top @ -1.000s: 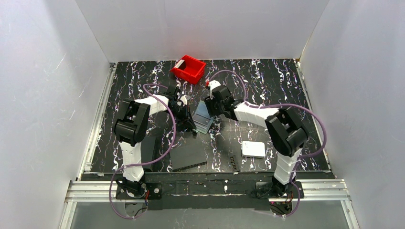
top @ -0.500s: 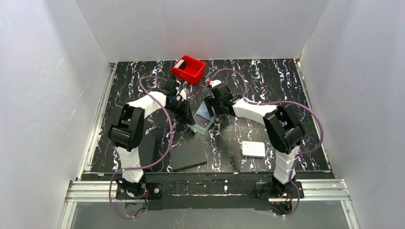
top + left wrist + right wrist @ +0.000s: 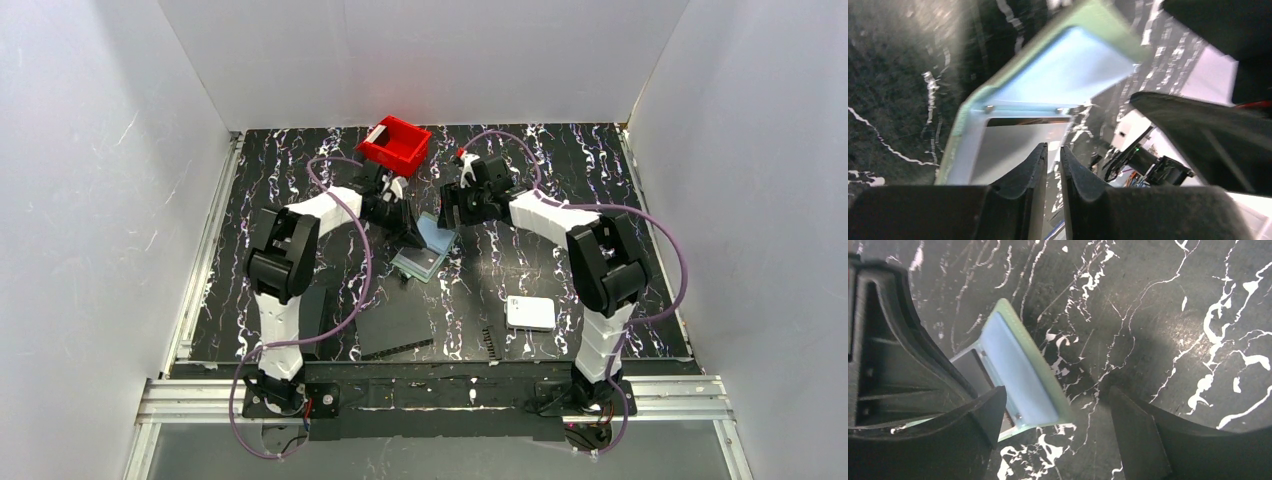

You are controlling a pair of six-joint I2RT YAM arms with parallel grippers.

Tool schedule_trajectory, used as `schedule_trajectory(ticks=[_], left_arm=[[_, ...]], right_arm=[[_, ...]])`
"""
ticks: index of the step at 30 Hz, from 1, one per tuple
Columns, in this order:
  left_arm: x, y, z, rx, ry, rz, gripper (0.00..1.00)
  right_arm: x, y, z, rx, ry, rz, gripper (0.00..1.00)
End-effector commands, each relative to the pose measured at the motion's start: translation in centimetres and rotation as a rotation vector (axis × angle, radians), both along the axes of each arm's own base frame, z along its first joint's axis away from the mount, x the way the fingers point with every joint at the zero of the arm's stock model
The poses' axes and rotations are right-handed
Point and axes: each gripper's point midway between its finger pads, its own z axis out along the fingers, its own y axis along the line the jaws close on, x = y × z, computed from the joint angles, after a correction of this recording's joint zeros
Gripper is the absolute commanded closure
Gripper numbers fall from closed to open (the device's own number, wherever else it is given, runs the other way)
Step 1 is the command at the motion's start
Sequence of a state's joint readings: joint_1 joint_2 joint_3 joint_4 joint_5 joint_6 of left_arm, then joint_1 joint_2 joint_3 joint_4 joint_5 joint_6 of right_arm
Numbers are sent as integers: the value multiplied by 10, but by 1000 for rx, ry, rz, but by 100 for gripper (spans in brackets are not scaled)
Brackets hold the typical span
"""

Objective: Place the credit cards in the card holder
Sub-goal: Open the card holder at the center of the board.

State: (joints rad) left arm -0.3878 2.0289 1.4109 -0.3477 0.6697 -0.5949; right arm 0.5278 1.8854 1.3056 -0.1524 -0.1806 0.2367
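The grey-green card holder lies unfolded on the black marbled table, its pale blue pocket facing up. My left gripper hovers at its far left. In the left wrist view, the left gripper stands open by only a narrow slit, nothing between the fingers. My right gripper sits at the holder's far right. It is wide open in the right wrist view, over the holder's corner without gripping it. One white credit card leans on the red bin's left rim.
The red bin stands at the back centre, just behind both grippers. A white rounded box lies near right. Flat black rectangles and a small black toothed strip lie near the front edge. White walls enclose the table.
The left gripper has drawn back slightly toward the red bin. The left jaws have parted slightly, the right jaws have spread wider, and the holder now lies unfolded alone.
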Motion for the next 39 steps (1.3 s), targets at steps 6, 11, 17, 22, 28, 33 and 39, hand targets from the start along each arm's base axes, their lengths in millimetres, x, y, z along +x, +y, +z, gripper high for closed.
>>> schedule_trajectory(ticks=[6,11,17,22,28,33,39], left_arm=[[-30,30,-42,183,80,-62,86],[-36,55,-49,314,64,-125,87],[-29,66,-45,379,21,-185,87],[-25,69,-37,399,0,-188,87],[-4,52,15,264,-138,-92,81],[35,64,78,128,-365,118,52],[98,93,119,218,-574,222,25]], right_arm=[[2,2,-34,28,86,34,30],[-8,-8,-34,147,104,-29,56],[-33,1,-21,489,188,-41,85],[-57,0,-14,622,241,-109,92],[-65,-3,-9,579,224,-99,78],[-64,-10,-2,452,174,-67,64],[-56,-19,12,345,109,-35,48]])
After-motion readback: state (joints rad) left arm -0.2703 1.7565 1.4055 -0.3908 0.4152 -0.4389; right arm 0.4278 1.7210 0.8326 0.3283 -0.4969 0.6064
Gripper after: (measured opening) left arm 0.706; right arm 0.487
